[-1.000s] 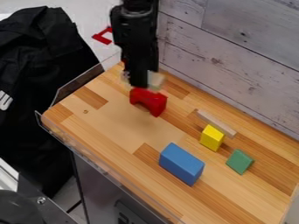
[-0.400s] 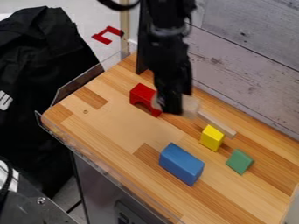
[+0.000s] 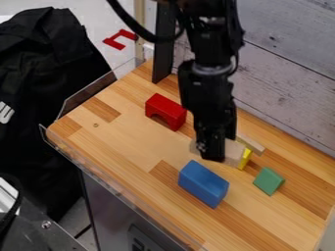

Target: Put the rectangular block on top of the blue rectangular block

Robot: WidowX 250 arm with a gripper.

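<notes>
The black gripper (image 3: 212, 156) hangs just above and behind the blue rectangular block, near the middle of the work surface. It is shut on a pale wooden rectangular block (image 3: 233, 152), whose two ends stick out on either side of the gripper while its middle is hidden. The blue rectangular block (image 3: 203, 184) lies on the wooden table (image 3: 140, 142), its long side running from upper left to lower right.
A red arch block (image 3: 166, 111) stands left of the arm. Right of the gripper are a partly hidden yellow block (image 3: 245, 158), a thin wooden plank (image 3: 251, 144) and a green block (image 3: 268, 181). A plank wall (image 3: 288, 88) borders the back; a clear rim edges the left.
From above the red arch, the gripper has travelled right and toward the camera with the pale block held. It now covers part of the yellow block, and the red arch is uncovered.
</notes>
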